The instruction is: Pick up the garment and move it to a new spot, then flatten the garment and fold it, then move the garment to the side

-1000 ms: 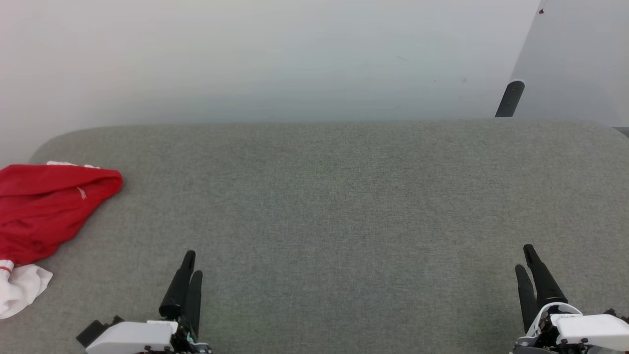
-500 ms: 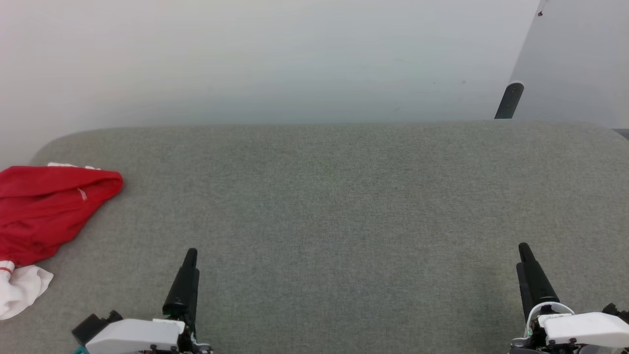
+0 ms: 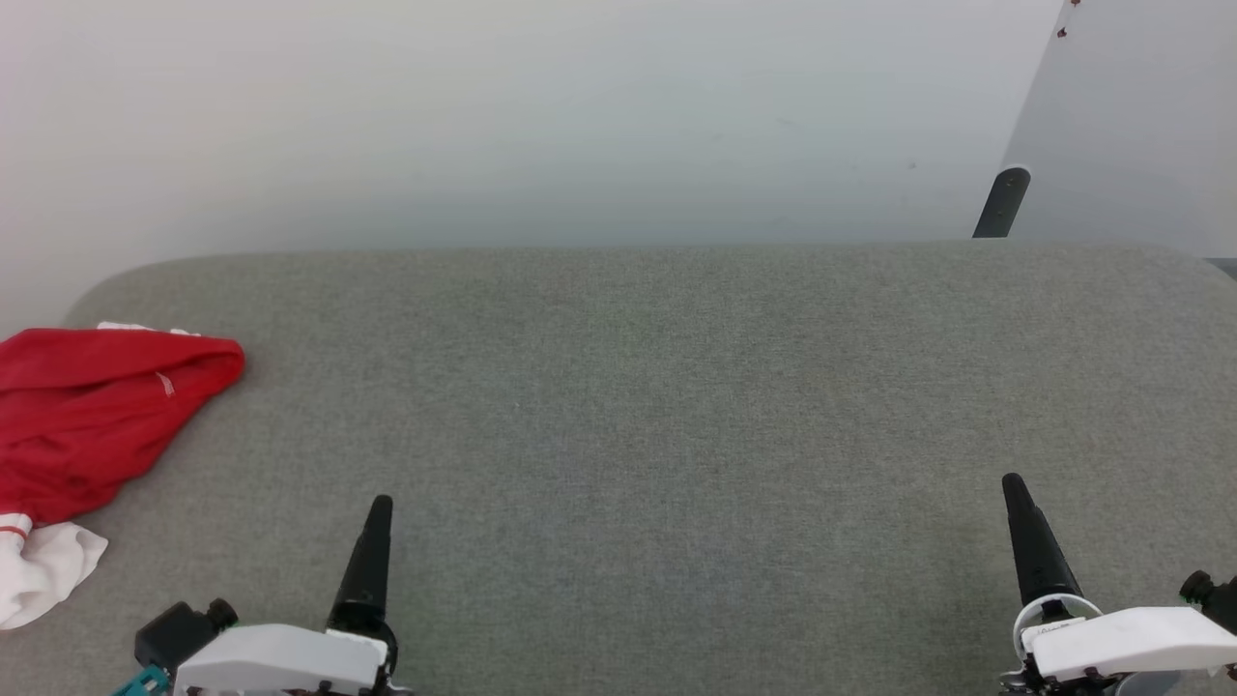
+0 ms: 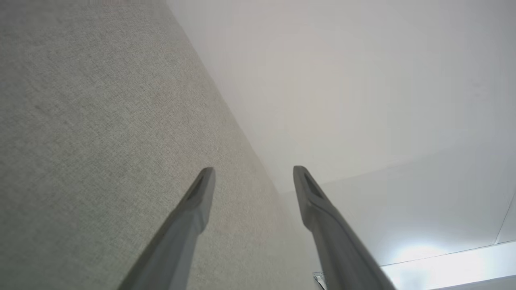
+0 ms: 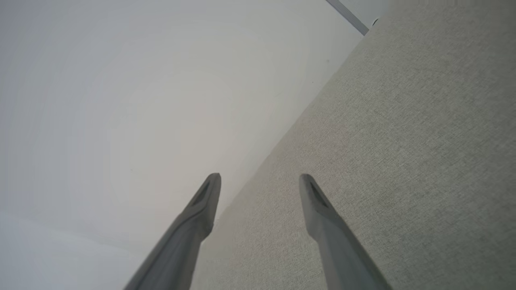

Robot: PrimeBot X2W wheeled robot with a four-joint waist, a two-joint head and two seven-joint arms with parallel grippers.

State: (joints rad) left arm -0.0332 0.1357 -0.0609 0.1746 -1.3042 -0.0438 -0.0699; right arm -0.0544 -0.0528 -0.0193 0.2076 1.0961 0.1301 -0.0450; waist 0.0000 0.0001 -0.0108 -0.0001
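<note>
Left end effector: fingers spread wide with nothing between them. It is parked well above the near edge of the desk and turned on edge, so the head view shows its two fingers as one dark spike.
Right end effector: also wide apart and empty, at the near right of the desk, fingers pointing toward the wall.
Garment: lies crumpled at the far left of the desk, its red body bunched and a white sleeve trailing toward the near edge. The left border of the head view cuts part of it off. It is well apart from both arms and nearer the left one.
Why this pose: both arms look to be at a ready stance, jaws pre-opened so either can close on cloth without a pause.
Desk: the grey fabric top offers a broad stretch between the arms, which looks like a suitable new spot for spreading the shirt.
Step in hand: the pick-up has not begun, so the whole task remains.
Next move: probably a reach to the left by the left arm, pinching a raised ridge of the red fabric.
Risk: thin cloth may slip, or only one layer may lift.
</note>
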